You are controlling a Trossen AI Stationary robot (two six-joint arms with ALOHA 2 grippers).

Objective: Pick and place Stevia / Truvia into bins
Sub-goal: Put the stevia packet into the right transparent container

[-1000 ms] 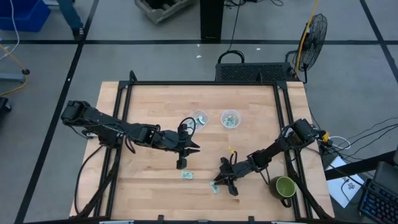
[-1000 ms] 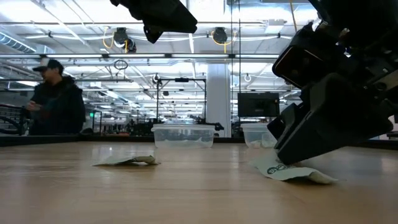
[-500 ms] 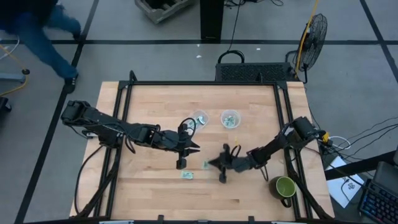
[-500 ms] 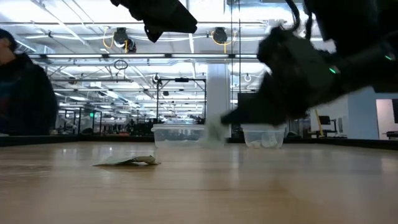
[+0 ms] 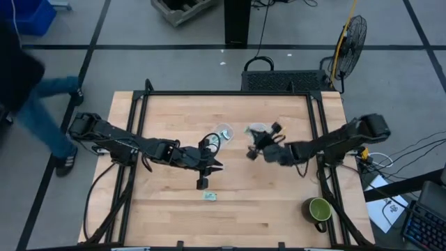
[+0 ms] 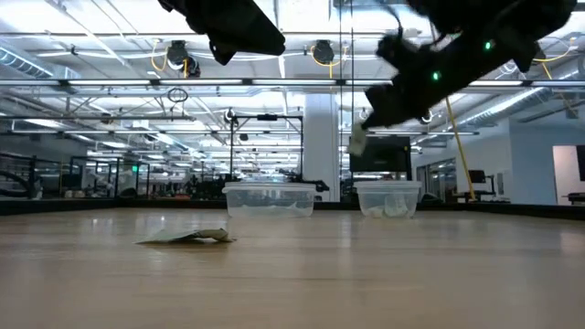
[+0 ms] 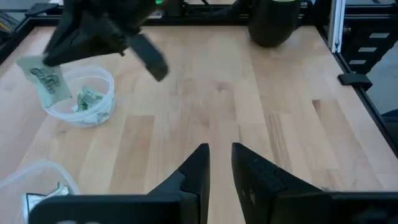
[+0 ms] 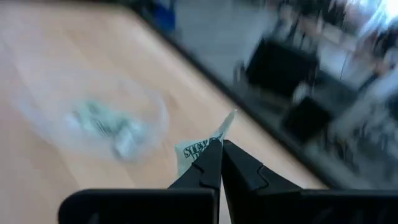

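Observation:
My right gripper is shut on one pale green and white Stevia sachet, lifted beside the right clear cup. That cup holds several sachets. The left clear cup stands next to it with sachets inside. One more sachet lies flat on the table toward the near edge, seen too in the low view as the sachet. My left gripper hovers open over the table's middle, touching nothing. My right gripper pinches the sachet by its upper end between the two fingertips. The fingers come level from the table's right side. The sachet is lifted clear and hangs below the fingertips, just beside the right cup's rim.
A green mug stands near the table's near right corner. A black frame borders the table. A person's leg shows on the floor left of the table. A bare stretch of wood lies between the cups and the mug.
My right gripper has lifted a sachet off the table near the near edge and carried it up and toward the far edge, to the right cup. The sachet now hangs clear of the table. A person has walked past on the left.

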